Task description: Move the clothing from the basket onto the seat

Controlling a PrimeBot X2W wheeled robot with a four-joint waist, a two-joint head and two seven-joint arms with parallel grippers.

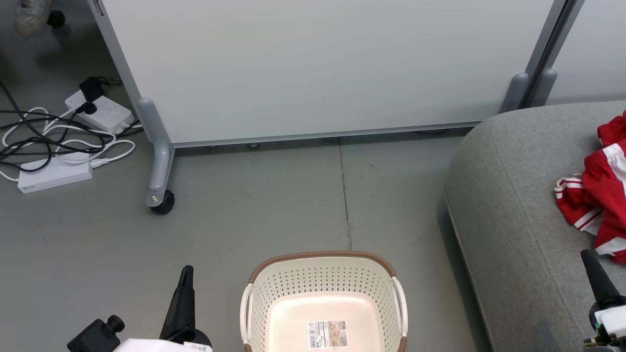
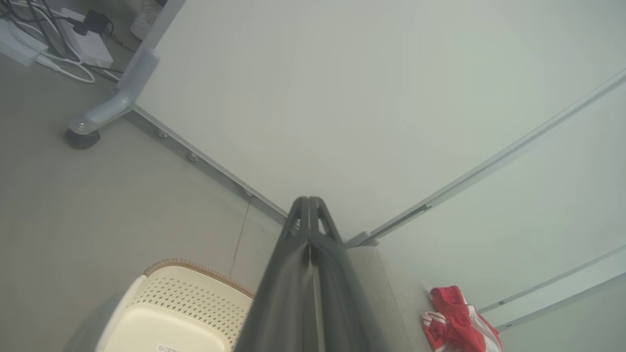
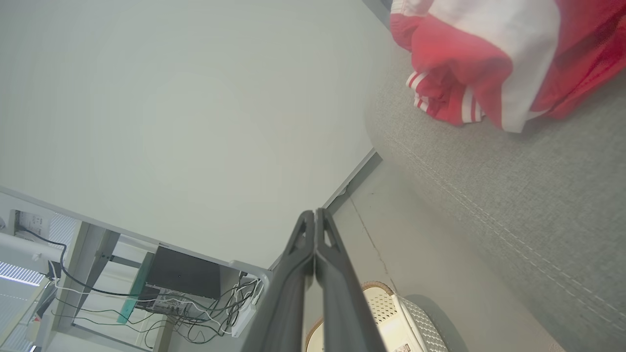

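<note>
The clothing (image 1: pixel 597 195) is bright red with white stripes and white edges. It lies in a soft, crumpled heap on the seat (image 1: pixel 513 205), at the right edge of the head view. The seat is big and grey, with round corners and a line of stitches.

The basket (image 1: pixel 320 281) stands on the floor (image 1: pixel 244 220) beside the seat, apart from the clothing. It is cream-white with lots of little holes and a brown rim. A sticker (image 1: pixel 327 334) sits on its bottom.

The left gripper (image 1: pixel 187 274) hangs to the left of the basket. Its two dark fingers are pressed together and hold nothing. The right gripper (image 1: pixel 588 256) is over the seat, near the clothing. Its fingers are pressed together too, with nothing in them.

Behind stands a white panel (image 1: pixel 318 63) on a wheel (image 1: pixel 163 203), with cables (image 1: pixel 58 142) lying beside it.
</note>
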